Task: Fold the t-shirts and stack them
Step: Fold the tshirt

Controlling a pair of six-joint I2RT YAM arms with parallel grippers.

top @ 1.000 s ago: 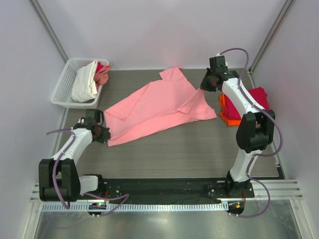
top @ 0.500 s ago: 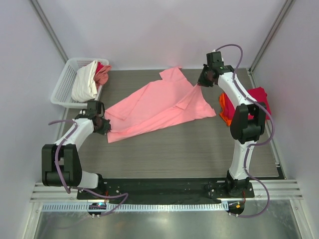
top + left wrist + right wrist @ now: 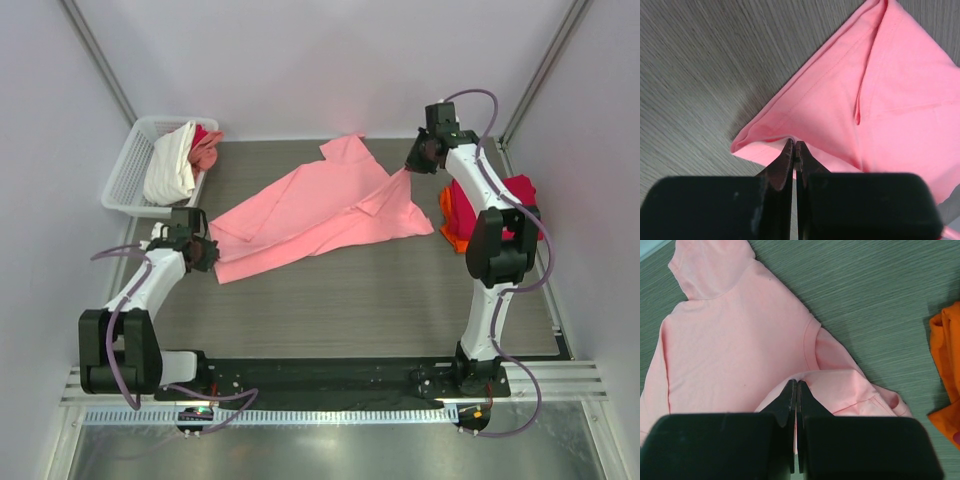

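Observation:
A large salmon-pink t-shirt (image 3: pixel 320 215) lies spread at a slant across the middle of the table. My left gripper (image 3: pixel 207 250) is shut on its lower left corner (image 3: pixel 765 137), pinching a fold of cloth. At the far right, my right gripper (image 3: pixel 410 166) is shut on the shirt's upper right edge (image 3: pixel 840 380), which it lifts a little. A crimson t-shirt (image 3: pixel 520 195) lies on an orange one (image 3: pixel 452 225) at the right edge; the orange cloth (image 3: pixel 946 370) also shows in the right wrist view. White (image 3: pixel 172 165) and coral-pink (image 3: pixel 207 150) shirts sit in the basket.
A white plastic lattice basket (image 3: pixel 125 180) stands at the back left corner. Pale walls with metal posts close in the table on three sides. The arms' bases sit on a black rail (image 3: pixel 330 378) at the near edge.
The right gripper drew back to the right with the shirt's edge after moving left. The left gripper shifted slightly, still holding the lower corner; the shirt sits a little flatter.

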